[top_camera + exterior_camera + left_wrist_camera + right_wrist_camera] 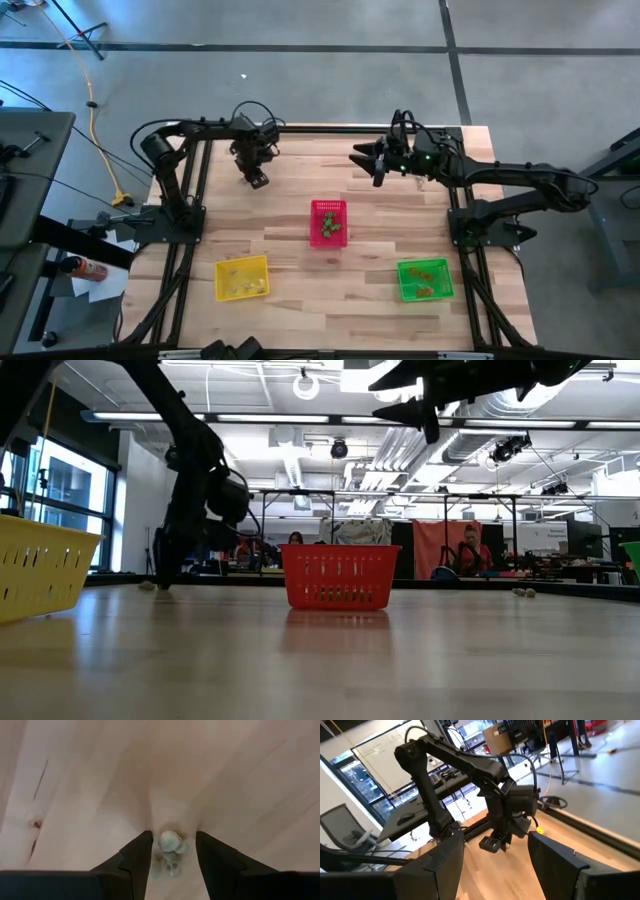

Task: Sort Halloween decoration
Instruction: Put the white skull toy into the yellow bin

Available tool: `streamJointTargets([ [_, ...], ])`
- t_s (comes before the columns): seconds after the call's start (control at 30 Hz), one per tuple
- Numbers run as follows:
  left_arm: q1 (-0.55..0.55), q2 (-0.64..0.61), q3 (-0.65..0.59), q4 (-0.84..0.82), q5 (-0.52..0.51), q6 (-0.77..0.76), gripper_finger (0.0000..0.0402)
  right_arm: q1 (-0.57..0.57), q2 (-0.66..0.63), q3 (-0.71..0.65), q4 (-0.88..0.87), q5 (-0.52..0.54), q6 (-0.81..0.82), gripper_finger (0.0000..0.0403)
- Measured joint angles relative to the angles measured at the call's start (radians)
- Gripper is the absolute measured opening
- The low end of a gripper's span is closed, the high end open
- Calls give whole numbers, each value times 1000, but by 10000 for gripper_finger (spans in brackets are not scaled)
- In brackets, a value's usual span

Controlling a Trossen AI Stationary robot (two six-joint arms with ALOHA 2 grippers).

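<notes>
A pale, yellowish trinket (169, 841) lies on the wooden table. My left gripper (258, 181) points down at it near the table's far left. In the left wrist view the gripper (173, 836) is open, one finger on either side of the trinket, with a gap on both sides. My right gripper (362, 160) hangs open in the air over the far middle of the table, high in the low view (425, 415), and holds nothing. More trinkets lie in the red basket (329, 222), the yellow basket (242, 278) and the green basket (425, 279).
The red basket (338, 576) stands at the table's middle, the yellow one near left, the green one near right. Two small trinkets (522, 592) lie on the table to the right in the low view. People sit in the room behind.
</notes>
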Motion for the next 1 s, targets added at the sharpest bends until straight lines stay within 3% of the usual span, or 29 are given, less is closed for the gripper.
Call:
streamJointTargets([
  [0.3, -1, 12, 2, 3, -22, 34, 139, 0, 27, 0, 3, -5, 25, 216],
  [0.73, 0, 14, 7, -4, -31, -2, 18, 0, 27, 0, 8, -5, 16, 216],
  [1.0, 0, -14, 104, -70, 1, -6, 10, 0, 27, 0, 8, -8, 14, 216],
])
